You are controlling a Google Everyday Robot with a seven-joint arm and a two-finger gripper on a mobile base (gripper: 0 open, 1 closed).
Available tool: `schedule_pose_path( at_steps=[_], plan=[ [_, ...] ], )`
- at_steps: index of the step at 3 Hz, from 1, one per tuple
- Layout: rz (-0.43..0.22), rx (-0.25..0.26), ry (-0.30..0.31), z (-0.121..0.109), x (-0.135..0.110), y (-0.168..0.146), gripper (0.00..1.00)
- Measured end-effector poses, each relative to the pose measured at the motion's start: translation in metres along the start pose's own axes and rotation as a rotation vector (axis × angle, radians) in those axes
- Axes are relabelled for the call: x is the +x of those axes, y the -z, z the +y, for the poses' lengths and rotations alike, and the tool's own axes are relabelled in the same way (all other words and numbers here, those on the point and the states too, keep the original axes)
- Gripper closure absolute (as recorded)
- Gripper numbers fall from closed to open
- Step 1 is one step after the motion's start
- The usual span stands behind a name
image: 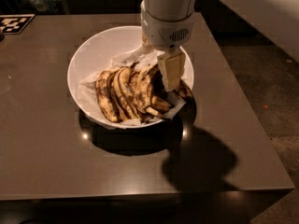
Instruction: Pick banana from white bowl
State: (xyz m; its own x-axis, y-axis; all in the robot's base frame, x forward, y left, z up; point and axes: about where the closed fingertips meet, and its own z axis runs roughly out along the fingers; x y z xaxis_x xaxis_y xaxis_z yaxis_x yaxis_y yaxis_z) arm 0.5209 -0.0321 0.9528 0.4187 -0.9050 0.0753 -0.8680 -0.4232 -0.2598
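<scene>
The white bowl (93, 55) stands on the dark table, lined with crumpled white paper (135, 57). Several overripe bananas lie in it side by side. The banana (141, 91), long, arched and blotched brown-black, lies at the right end of the row. My gripper (171, 84) hangs from the white arm above the right side of the bowl. It reaches down among the bananas right beside the arched one's upper end. A short dark banana (183, 90) lies just to the right of my gripper, partly hidden by it.
The brown table (51, 162) ends close to the bowl on the right and at the front, with floor (275, 101) beyond the right edge. A black-and-white marker tag (14, 23) lies at the far left corner.
</scene>
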Motion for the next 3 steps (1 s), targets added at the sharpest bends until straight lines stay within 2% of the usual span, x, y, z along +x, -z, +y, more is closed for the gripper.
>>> schedule_pose_path(
  at_steps=[1, 3],
  plan=[
    [0.019, -0.015, 0.029, -0.003, -0.005, -0.009, 0.39],
    [0.038, -0.052, 0.069, -0.008, -0.010, -0.030, 0.41]
  ],
)
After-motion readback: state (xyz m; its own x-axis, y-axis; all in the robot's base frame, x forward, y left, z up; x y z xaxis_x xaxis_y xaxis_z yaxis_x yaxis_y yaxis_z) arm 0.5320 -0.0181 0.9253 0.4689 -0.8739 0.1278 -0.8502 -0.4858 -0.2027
